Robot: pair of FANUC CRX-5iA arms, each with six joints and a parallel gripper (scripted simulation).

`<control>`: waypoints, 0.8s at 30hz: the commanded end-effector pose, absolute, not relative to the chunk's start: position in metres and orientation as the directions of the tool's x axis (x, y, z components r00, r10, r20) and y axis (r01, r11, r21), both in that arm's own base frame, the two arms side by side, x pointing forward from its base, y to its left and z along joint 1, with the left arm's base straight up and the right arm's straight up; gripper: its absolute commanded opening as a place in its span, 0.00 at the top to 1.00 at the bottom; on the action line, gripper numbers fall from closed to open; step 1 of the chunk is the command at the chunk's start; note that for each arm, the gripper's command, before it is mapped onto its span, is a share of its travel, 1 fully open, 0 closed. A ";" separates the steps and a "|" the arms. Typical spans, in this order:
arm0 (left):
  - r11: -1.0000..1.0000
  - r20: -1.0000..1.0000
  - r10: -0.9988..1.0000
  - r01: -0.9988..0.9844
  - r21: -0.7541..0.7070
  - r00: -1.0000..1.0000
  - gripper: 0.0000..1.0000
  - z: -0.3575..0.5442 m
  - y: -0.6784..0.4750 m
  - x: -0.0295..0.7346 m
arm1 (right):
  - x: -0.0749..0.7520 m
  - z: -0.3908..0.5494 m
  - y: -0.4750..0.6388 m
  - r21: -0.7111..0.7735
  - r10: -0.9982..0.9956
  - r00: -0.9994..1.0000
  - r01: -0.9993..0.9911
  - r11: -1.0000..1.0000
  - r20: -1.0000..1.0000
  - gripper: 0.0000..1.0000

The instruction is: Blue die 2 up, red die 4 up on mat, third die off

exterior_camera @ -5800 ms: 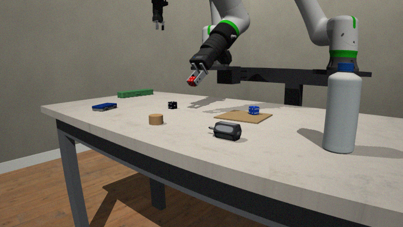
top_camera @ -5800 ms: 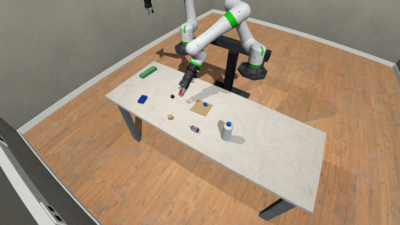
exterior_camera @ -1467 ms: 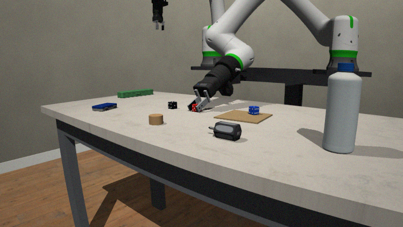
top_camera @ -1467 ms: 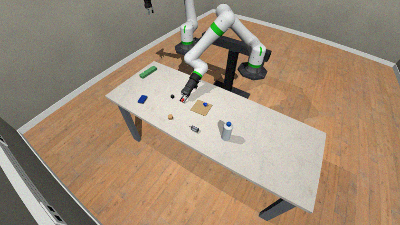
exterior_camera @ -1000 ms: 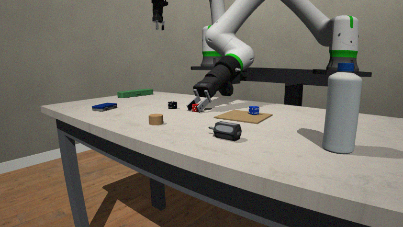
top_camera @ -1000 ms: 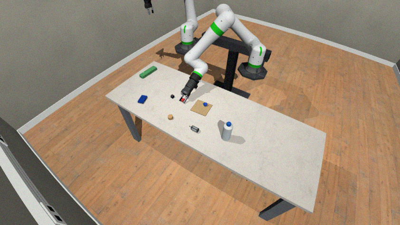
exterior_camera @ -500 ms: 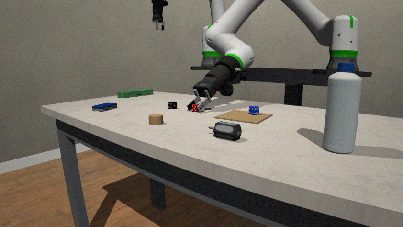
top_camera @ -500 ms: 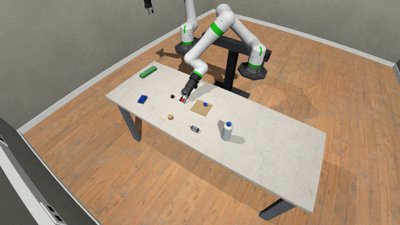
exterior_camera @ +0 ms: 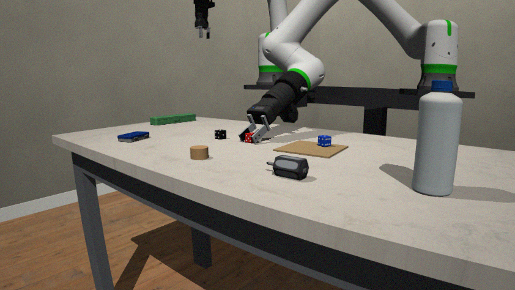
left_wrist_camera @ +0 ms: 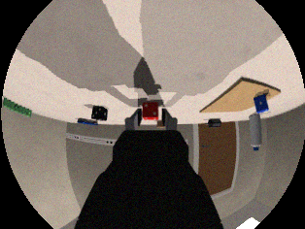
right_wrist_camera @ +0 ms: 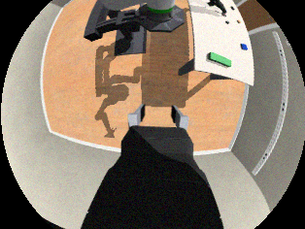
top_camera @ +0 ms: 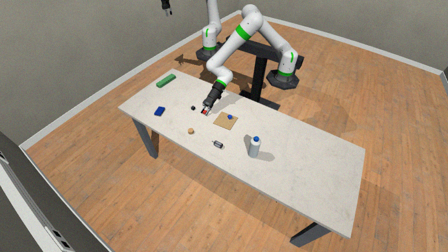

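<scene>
Pale tabletop (top_camera: 297,150) (exterior_camera: 324,201) (left_wrist_camera: 39,63) (right_wrist_camera: 223,39), dice spread round the mat (top_camera: 223,122) (exterior_camera: 306,149) (left_wrist_camera: 230,99). Blue die (top_camera: 229,116) (exterior_camera: 324,141) (left_wrist_camera: 261,103) sits on the mat near one edge, looks flat and inside the border; its top number can't be read for sure, so the 2 is unconfirmed. Red die (top_camera: 204,111) (exterior_camera: 249,137) (left_wrist_camera: 150,111) is off the mat, down on the tabletop between the fingers of the left pincer (top_camera: 204,112) (exterior_camera: 248,138) (left_wrist_camera: 152,114) (right_wrist_camera: 224,13), which stands open around it, not gripping. Its top face is too small to tell, 4 not confirmed. Black die (top_camera: 192,108) (exterior_camera: 220,134) (left_wrist_camera: 99,113) (right_wrist_camera: 227,22) is off the mat, as required. Right pincer (top_camera: 168,13) (exterior_camera: 204,35) (right_wrist_camera: 157,114) is wide open, nothing in it, well away from the tabletop.

Progress guess: blue placement probably done, black die OK, red placement still to do. Left pincer probably is setting red down mid-turn or lining up a fresh grip; a regrip seems needed either way. Red then goes fully on the mat, flat, without knocking blue
</scene>
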State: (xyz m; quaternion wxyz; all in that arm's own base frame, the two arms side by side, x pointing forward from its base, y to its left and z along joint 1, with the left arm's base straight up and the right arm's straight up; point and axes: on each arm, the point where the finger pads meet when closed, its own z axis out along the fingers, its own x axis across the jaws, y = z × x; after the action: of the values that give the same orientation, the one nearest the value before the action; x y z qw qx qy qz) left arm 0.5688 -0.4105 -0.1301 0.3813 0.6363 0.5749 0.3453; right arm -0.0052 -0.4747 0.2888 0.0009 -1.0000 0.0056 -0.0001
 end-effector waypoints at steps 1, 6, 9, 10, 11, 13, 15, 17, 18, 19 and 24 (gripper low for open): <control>-0.047 0.000 0.995 0.467 0.883 0.101 0.21 -0.129 -0.411 0.569 | -0.005 0.290 -0.475 0.000 -0.011 1.000 -0.011 -1.000 0.000 0.00; -0.047 0.000 0.995 0.467 0.883 0.101 0.21 -0.129 -0.411 0.569 | -0.005 0.290 -0.475 0.000 -0.011 1.000 -0.011 -1.000 0.000 0.00; -0.047 0.000 0.995 0.467 0.883 0.101 0.21 -0.128 -0.411 0.566 | -0.005 0.290 -0.475 0.000 -0.011 1.000 -0.011 -1.000 0.000 0.00; -0.047 0.000 0.995 0.467 0.883 0.101 0.21 -0.127 -0.411 0.565 | -0.005 0.290 -0.475 0.000 -0.011 1.000 -0.011 -1.000 0.000 0.00; -0.047 0.000 0.995 0.467 0.883 0.101 0.21 -0.125 -0.410 0.563 | -0.005 0.290 -0.475 0.000 -0.011 1.000 -0.011 -1.000 0.000 0.00; -0.047 0.000 0.995 0.467 0.883 0.101 0.21 -0.123 -0.410 0.557 | -0.005 0.290 -0.475 0.000 -0.011 1.000 -0.011 -1.000 0.000 0.00; -0.047 0.000 0.995 0.467 0.883 0.101 0.21 -0.119 -0.409 0.551 | -0.005 0.290 -0.475 0.000 -0.011 1.000 -0.011 -1.000 0.000 0.00; -0.047 0.000 0.995 0.467 0.883 0.101 0.21 -0.115 -0.408 0.544 | -0.005 0.290 -0.475 0.000 -0.011 1.000 -0.011 -1.000 0.000 0.00; -0.047 0.000 0.995 0.467 0.883 0.101 0.21 -0.115 -0.408 0.544 | -0.005 0.290 -0.475 0.000 -0.011 1.000 -0.011 -1.000 0.000 0.00; -0.047 0.000 0.995 0.467 0.883 0.101 0.21 -0.115 -0.408 0.544 | -0.005 0.290 -0.475 0.000 -0.011 1.000 -0.011 -1.000 0.000 0.00; -0.047 0.000 0.995 0.467 0.883 0.101 0.21 -0.108 -0.407 0.530 | -0.005 0.290 -0.475 0.000 -0.011 1.000 -0.011 -1.000 0.000 0.00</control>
State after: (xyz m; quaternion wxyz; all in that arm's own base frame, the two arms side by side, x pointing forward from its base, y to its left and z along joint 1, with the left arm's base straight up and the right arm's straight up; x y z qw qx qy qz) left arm 0.5344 -0.4070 -0.1117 0.3814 0.6362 0.5750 0.3453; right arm -0.0052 -0.4747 0.2888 0.0009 -1.0000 0.0056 -0.0001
